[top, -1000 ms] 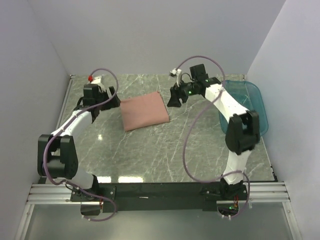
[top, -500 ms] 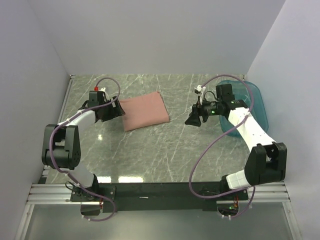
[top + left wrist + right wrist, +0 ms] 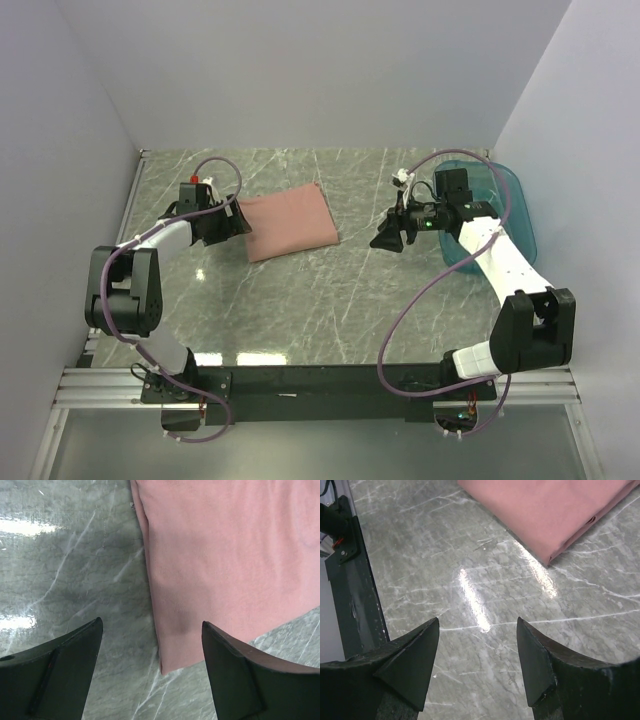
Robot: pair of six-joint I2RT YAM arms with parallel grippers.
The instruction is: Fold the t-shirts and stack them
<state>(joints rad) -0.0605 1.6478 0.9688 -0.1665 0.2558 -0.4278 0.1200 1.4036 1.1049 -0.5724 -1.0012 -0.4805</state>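
A dusty-pink t-shirt [image 3: 289, 222] lies folded into a flat rectangle on the marble table, left of centre. My left gripper [image 3: 238, 222] hovers open at its left edge; in the left wrist view the shirt's [image 3: 230, 560] near corner lies between the black fingers [image 3: 65, 665], and nothing is gripped by my left gripper [image 3: 152, 625]. My right gripper [image 3: 385, 237] is open above bare marble, right of the shirt. The right wrist view shows the folded shirt [image 3: 555, 510] well ahead of my right gripper [image 3: 477, 622]. No print is visible.
A translucent teal tub [image 3: 500, 200] stands at the table's right edge behind the right arm. The marble table [image 3: 330, 300] is bordered by white walls on three sides. The black base rail [image 3: 320, 385] runs along the near edge.
The right arm swung away from the shirt's right edge toward the tub side a second ago and has since held still. The left gripper moved closer to the shirt's left edge.
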